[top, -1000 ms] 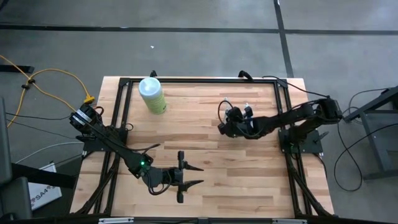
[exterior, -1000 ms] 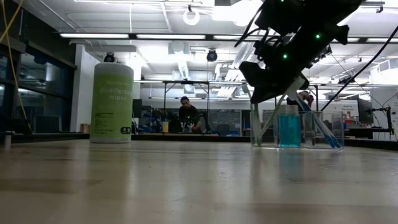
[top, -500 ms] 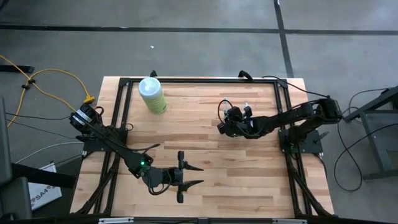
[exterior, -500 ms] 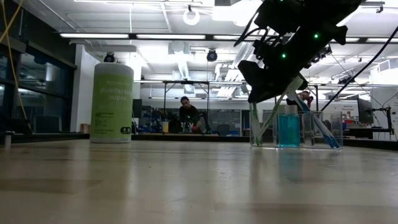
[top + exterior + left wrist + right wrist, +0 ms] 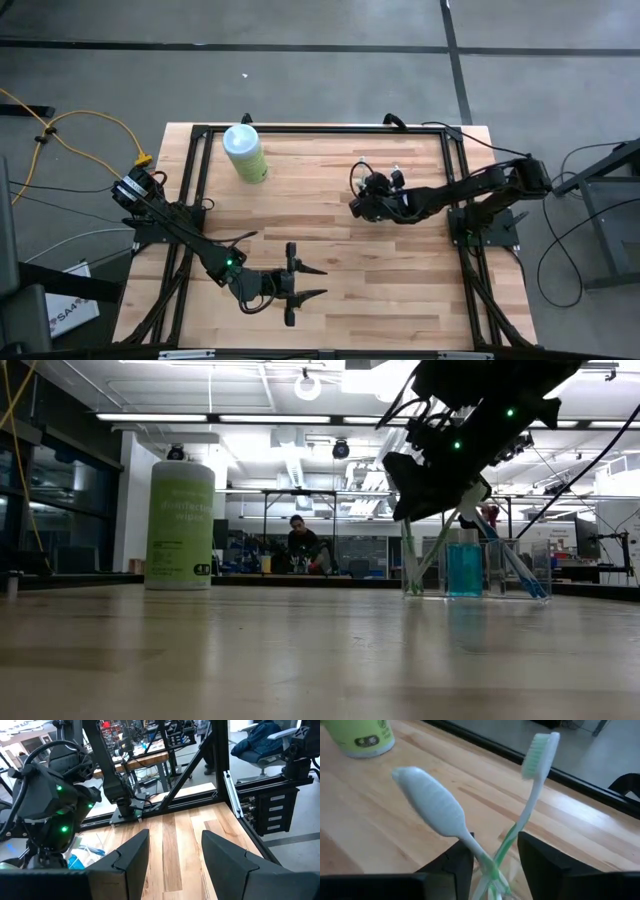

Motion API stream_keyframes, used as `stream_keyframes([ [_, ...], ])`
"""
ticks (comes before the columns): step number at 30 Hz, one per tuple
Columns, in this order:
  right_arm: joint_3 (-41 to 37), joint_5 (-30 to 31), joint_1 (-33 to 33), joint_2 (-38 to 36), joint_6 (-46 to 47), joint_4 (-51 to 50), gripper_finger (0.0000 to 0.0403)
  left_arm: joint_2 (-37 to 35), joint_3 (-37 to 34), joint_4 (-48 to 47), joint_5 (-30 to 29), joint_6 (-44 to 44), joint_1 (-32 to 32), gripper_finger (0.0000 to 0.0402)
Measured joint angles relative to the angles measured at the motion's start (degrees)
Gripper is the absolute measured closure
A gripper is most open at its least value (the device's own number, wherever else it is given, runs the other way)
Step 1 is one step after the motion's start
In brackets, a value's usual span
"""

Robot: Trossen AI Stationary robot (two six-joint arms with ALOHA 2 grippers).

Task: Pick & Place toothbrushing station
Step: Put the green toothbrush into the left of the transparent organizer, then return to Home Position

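The toothbrushing station (image 5: 466,570), a small see-through holder, stands upright on its base on the table's far right part. It holds a blue item and slanting toothbrushes. In the right wrist view a white-headed toothbrush (image 5: 428,802) and a green-bristled one (image 5: 539,755) rise from its rim (image 5: 492,884). My right gripper (image 5: 492,862) (image 5: 432,508) hovers over the station, open, with a finger on either side of the crossed handles. In the high view the gripper (image 5: 358,203) hides the station. My left gripper (image 5: 312,283) (image 5: 173,852) waits open near the front edge.
A pale-green bottle with a white cap (image 5: 244,153) (image 5: 181,525) stands at the far left of the table. Black frame rails (image 5: 320,128) run around the tabletop. A person (image 5: 300,545) sits in the room far behind the table.
My right gripper has risen a little above the toothbrushes. The station has stayed standing on the table.
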Motion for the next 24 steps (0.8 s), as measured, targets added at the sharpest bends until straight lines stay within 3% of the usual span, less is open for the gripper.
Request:
stream_keyframes([
  [15, 0.02, -0.4, 4.33, -9.28, -0.69, -5.95, 0.025, 0.0, 0.02, -0.3, 0.02, -0.28, 0.0, 0.0225],
  [24, 0.02, -4.73, 8.13, -12.71, -0.57, -9.4, 0.0249, 0.0, 0.02, -0.33, 0.02, -0.4, 0.0, 0.0225],
])
